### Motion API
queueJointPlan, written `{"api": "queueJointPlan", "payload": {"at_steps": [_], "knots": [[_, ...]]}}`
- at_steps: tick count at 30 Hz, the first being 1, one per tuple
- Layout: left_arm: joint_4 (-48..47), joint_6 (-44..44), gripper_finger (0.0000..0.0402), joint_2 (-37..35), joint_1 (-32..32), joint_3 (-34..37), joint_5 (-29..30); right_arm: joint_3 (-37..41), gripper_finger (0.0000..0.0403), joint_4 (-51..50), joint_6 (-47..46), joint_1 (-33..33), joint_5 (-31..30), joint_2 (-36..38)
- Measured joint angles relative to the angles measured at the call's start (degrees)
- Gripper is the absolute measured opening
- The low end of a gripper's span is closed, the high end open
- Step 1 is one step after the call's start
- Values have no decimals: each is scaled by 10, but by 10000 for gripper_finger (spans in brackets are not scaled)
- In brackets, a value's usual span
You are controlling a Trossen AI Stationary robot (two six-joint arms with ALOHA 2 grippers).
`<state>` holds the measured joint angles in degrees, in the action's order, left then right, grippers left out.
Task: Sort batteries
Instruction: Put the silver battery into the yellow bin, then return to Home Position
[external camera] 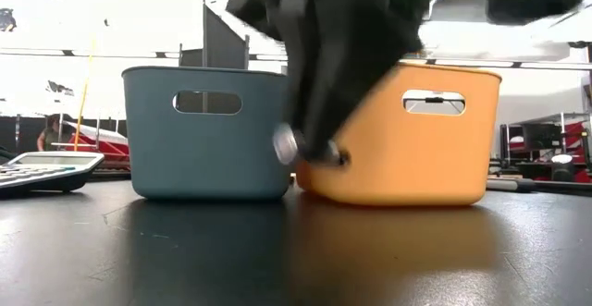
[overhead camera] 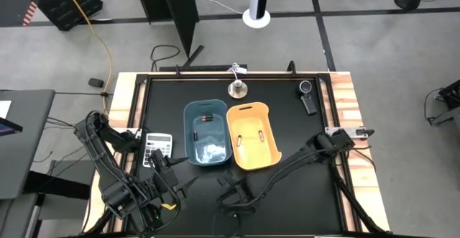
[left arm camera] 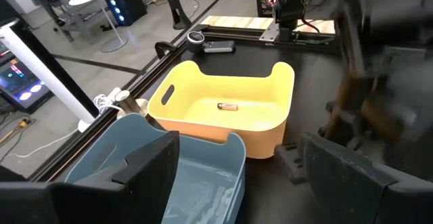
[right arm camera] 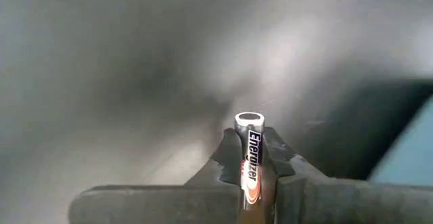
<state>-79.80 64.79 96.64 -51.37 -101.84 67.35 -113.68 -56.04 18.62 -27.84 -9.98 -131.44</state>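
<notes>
A blue bin (overhead camera: 207, 132) and an orange bin (overhead camera: 253, 136) stand side by side at mid-table. Dark batteries lie in the blue bin. Two batteries (overhead camera: 241, 139) (overhead camera: 260, 134) lie in the orange bin, one of which shows in the left wrist view (left arm camera: 228, 106). My right gripper (overhead camera: 231, 192) hovers near the bins' near side, shut on a silver-and-black battery (right arm camera: 250, 156). My left gripper (left arm camera: 233, 183) is open, left of the bins by the near edge (overhead camera: 169, 177). My right gripper pinches the silver-and-black battery between its two fingers, with the pads (right arm camera: 226, 158) on the battery's sides. The battery's round end (right arm camera: 248, 120) sticks out past the fingertips. In the low view that end (external camera: 287, 144) hangs above the table, in front of the bins.
A calculator (overhead camera: 158, 148) lies left of the blue bin. A small bell-shaped object (overhead camera: 238, 88) and a black stick gadget with a round head (overhead camera: 307, 94) sit near the far edge. The black tabletop (overhead camera: 309, 188) is bare right of the orange bin.
</notes>
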Motion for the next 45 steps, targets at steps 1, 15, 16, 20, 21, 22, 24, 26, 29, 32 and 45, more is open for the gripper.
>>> {"api": "queueJointPlan", "payload": {"at_steps": [1,15,16,20,21,22,24,26,29,32,45], "knots": [[0,0,295,0,0,0,0,-3,21,3,1,-2,0,11],[-5,-33,295,0,10,0,3,200,19,57,-77,36,-115,368],[-5,-36,295,0,11,0,4,235,19,71,-87,49,-115,390],[-5,-40,295,0,16,0,4,371,38,152,-128,100,-105,466],[-5,-41,295,0,16,0,4,396,52,172,-132,110,-99,479],[-6,-41,295,0,17,0,4,419,68,187,-133,118,-96,490],[-8,-41,295,0,18,0,4,453,110,207,-141,129,-94,506],[-10,-41,295,0,19,0,4,474,160,234,-144,138,-92,519],[-22,-33,295,0,19,2,19,488,232,256,-138,149,-92,531],[-20,-26,295,-1,20,23,35,488,272,262,-129,157,-92,532],[58,73,198,-43,3,233,84,546,173,462,-50,118,-90,626]]}}
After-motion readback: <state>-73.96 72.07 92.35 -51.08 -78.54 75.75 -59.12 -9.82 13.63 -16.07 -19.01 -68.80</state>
